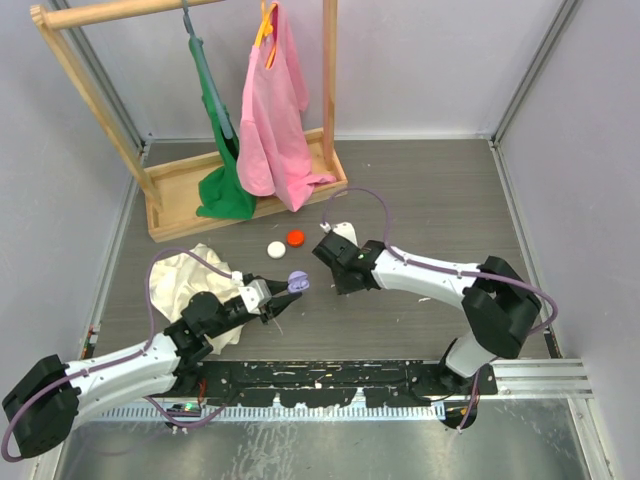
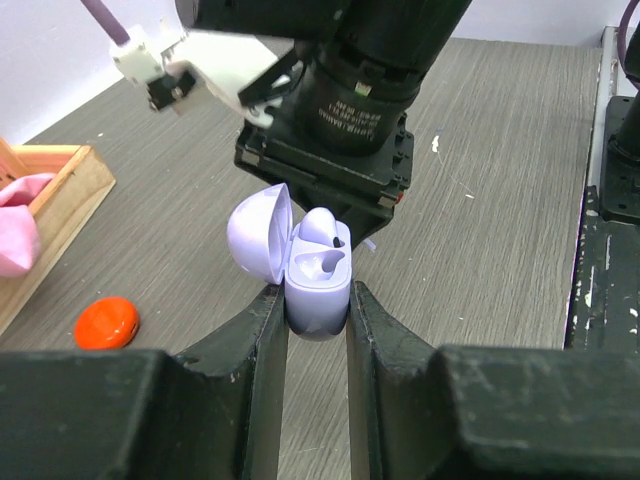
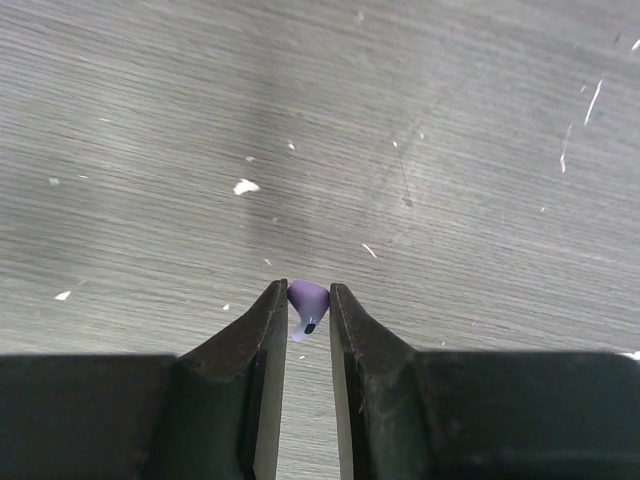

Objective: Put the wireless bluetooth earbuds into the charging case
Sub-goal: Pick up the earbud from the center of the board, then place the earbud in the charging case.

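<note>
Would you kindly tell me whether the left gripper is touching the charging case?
Touching. The left wrist view shows the left gripper pressing both fingers against the sides of the charging case, with no gap.

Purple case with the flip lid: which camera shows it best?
The left wrist view: the charging case sits centre, lid open, one earbud seated, pinched by the left gripper. The top view shows only a lavender speck. The right wrist view misses it, showing just the other earbud in the right gripper.
</note>
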